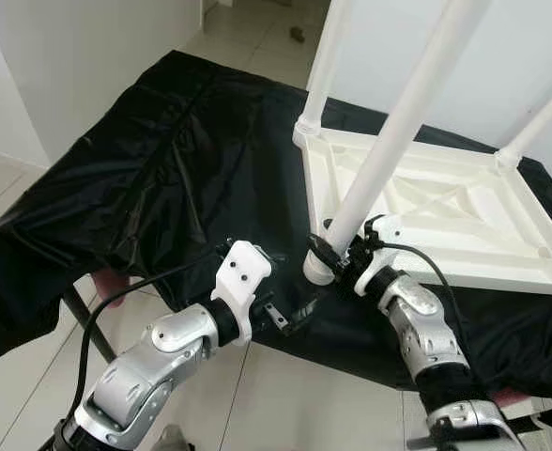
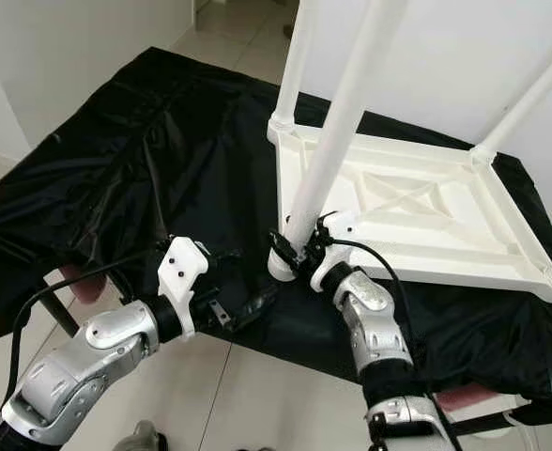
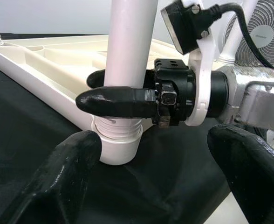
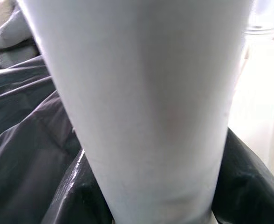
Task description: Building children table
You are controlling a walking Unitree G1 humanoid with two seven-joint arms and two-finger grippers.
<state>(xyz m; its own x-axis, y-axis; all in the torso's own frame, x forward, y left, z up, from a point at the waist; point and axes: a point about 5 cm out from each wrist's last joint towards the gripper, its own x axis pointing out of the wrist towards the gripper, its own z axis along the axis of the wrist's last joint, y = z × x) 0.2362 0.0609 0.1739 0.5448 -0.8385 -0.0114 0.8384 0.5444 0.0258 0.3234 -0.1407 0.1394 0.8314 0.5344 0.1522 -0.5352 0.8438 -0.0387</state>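
Black sheeting (image 1: 163, 160) is spread beneath the inverted white tabletop (image 1: 445, 216). Its near corner leg (image 1: 389, 141) is clamped between the right gripper (image 3: 113, 91) fingers, just above the socket. Just beside it, the left gripper (image 1: 295, 315) is held open, untouching.

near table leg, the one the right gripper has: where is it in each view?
Left eye view: near table leg runs from top right down to lower centre, right gripper clamped near its base.
Right eye view: same leg, just left of centre.
Left wrist view: upright at centre, black fingers around it.
Right wrist view: close-up white column.
Shared landmark: black cloth under it.
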